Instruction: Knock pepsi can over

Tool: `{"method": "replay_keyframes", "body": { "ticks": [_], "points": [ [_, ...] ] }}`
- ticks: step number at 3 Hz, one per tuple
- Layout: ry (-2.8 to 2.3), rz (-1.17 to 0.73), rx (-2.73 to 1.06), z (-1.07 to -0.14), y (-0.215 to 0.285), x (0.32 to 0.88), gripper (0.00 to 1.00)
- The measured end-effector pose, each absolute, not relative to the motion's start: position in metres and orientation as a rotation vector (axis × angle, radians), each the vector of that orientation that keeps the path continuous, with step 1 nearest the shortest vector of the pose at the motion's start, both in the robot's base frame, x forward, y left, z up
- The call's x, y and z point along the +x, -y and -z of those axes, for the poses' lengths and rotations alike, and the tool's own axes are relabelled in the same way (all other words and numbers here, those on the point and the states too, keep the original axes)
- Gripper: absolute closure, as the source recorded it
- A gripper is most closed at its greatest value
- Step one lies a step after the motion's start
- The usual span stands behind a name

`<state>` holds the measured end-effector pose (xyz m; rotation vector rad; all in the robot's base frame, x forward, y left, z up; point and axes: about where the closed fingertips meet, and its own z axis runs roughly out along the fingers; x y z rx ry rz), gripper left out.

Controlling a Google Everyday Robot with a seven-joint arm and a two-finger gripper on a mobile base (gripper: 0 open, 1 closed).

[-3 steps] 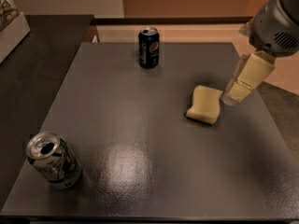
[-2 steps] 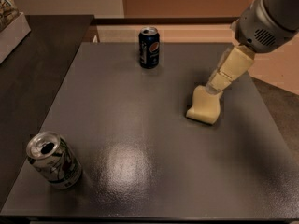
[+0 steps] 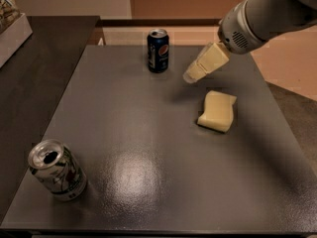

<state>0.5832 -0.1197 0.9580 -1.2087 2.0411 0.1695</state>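
The pepsi can, dark navy blue with a round red-white-blue logo and a silver top, stands upright near the far edge of the dark grey table. My gripper comes in from the upper right on a grey arm. Its cream-coloured fingers point down and to the left. The tip hangs above the table a short way to the right of the can and does not touch it. The gripper holds nothing that I can see.
A yellow sponge lies on the table below the gripper. A silver-white can with green and red markings stands at the near left corner. A darker counter adjoins the table on the left, with a white box at its far end.
The gripper has moved left and toward the far edge, from over the sponge to a spot close to the right of the pepsi can. The cans and sponge have not moved.
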Motion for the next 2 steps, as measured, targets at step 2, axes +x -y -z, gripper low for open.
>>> {"method": "replay_keyframes", "body": {
  "ticks": [2],
  "points": [
    [-1.908,-0.32,-1.098,-0.954,0.066,0.647,0.0]
  ]
}}
